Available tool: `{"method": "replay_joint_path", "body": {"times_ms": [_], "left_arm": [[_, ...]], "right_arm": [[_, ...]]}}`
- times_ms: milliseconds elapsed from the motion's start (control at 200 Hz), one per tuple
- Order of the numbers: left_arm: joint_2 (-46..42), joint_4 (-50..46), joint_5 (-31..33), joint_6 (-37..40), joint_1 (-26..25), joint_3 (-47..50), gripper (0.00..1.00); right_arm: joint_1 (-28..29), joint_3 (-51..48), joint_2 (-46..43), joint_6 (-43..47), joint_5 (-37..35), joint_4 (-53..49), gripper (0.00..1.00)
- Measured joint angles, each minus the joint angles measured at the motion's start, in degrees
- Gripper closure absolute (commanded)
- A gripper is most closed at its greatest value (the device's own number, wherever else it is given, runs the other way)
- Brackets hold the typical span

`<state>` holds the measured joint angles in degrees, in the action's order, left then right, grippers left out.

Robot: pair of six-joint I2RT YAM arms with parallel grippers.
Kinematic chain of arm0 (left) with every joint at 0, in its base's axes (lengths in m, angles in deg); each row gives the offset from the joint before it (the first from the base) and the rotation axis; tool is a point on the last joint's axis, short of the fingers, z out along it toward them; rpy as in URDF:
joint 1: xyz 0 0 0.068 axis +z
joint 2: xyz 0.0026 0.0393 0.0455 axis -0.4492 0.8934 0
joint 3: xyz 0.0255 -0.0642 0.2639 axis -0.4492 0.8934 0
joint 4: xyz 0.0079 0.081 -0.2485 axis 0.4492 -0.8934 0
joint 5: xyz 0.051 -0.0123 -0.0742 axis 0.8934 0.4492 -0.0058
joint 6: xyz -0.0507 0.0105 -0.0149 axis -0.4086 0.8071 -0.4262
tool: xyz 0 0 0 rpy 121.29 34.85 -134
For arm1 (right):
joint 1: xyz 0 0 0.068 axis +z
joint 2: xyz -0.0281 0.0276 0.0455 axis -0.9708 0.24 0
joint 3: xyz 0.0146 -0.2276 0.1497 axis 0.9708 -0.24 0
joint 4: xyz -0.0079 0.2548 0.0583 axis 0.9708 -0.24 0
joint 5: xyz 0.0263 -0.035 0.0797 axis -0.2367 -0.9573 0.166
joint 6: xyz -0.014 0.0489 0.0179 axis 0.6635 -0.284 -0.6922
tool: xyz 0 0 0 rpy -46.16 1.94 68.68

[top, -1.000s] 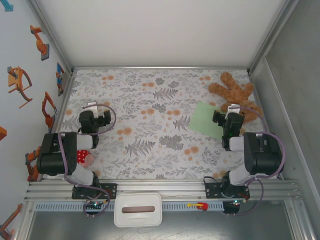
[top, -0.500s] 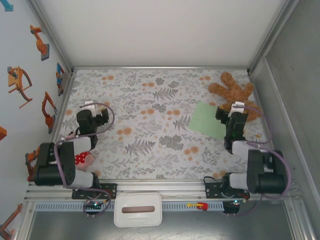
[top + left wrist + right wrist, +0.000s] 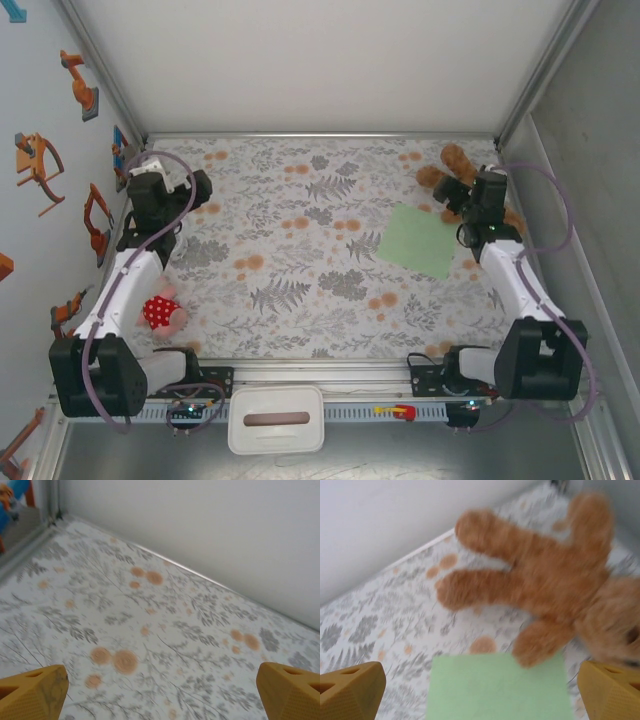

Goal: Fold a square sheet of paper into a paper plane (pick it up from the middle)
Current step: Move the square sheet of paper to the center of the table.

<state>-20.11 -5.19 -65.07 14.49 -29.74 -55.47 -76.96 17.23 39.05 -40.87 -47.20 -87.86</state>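
Stage: the very start, by my reading; no crease shows anywhere.
Square sheet of paper [image 3: 420, 240]: lies flat and unfolded on the bench [image 3: 300, 300], just beside the brown teddy bear [image 3: 540, 580] on its near-left side. Its far edge meets one of the bear's arms, and I cannot tell whether the arm rests on it.
Paper plane: not made yet.
Right gripper [image 3: 480, 692]: fingers spread wide, holding nothing. It hangs over the bear and is aimed at the sheet's far edge.
Left gripper [image 3: 160, 695]: fingers spread wide, holding nothing. It is well apart from the bear, across the bench over bare floral cloth.
Done: nothing I can see.
Left: grasping the sheet at its middle, then every fold.
Likely next: the right gripper, being nearer, shifts from the bear toward the sheet's middle.
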Motion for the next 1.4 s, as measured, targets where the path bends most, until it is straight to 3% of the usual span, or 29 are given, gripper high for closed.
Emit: {"method": "replay_joint_path", "body": {"times_ms": [315, 606, 1032, 1402], "left_arm": [[8.44, -3.48, -14.4, -9.66, -4.55, -0.15, 0.04], [14.95, -1.03, -21.73, -15.21, -8.0, -0.15, 0.03], [20.06, 2.8, -25.27, -19.06, -9.73, -0.15, 0.02], [24.02, 2.95, -26.27, -20.85, -9.73, -0.33, 0.02]], "right_arm": [[1.29, 2.05, 15.78, -9.94, 12.66, -5.9, 0.12], [2.32, 5.42, 21.66, -13.27, 14.45, -7.21, 0.12], [5.99, 8.35, 27.61, -14.97, 13.27, -10.21, 0.13], [16.39, 14.16, 33.48, -17.94, 13.16, -9.07, 0.14]]}}
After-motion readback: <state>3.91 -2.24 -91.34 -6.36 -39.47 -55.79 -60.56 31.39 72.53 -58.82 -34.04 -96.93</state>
